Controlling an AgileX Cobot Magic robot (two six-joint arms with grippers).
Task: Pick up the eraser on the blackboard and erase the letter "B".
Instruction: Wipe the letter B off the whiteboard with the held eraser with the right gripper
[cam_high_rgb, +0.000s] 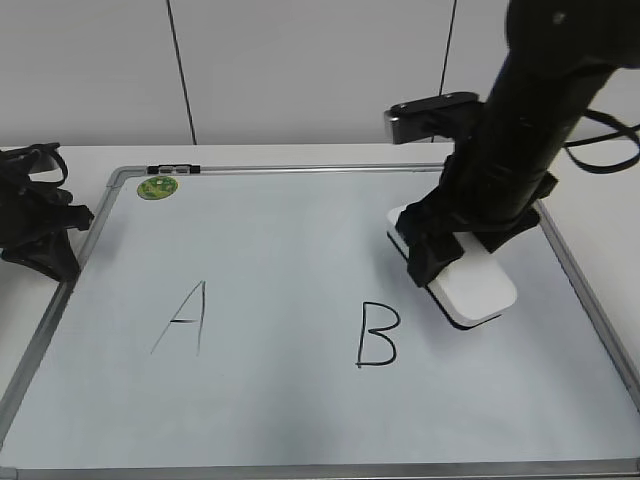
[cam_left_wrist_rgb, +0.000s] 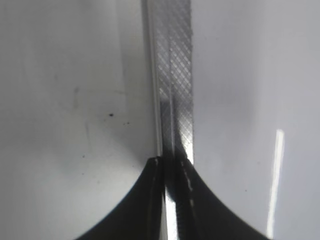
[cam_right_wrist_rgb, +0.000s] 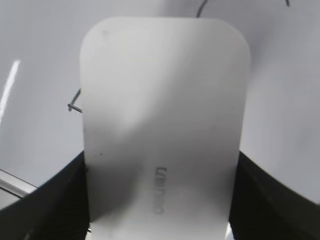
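In the exterior view the blackboard lies flat on the table, its silver frame running round a white writing surface. Taking the letter "B" as the landmark: the thin letter "A" stands well to its left, the round green sticker sits far up and to the left near the board's top corner, and the eraser lies just up and to the right of the "B", close but not touching its strokes. The right gripper is down over the eraser's far half, its black fingers clamped on the white block — the near end pokes out toward the camera. The left gripper rests at the board's left frame edge, well away from the "B"; from here I cannot tell how its fingers stand.

The left wrist view shows the ridged metal frame running up the middle, with white surface either side. The left gripper sits low in the picture, its two dark fingers drawn together over the frame with only a sliver between them.

In the right wrist view the eraser fills the centre, faint grey print on its top, gripped between the right gripper's dark fingers pressing on both long sides. A bit of black marker stroke peeks out at the eraser's left edge.
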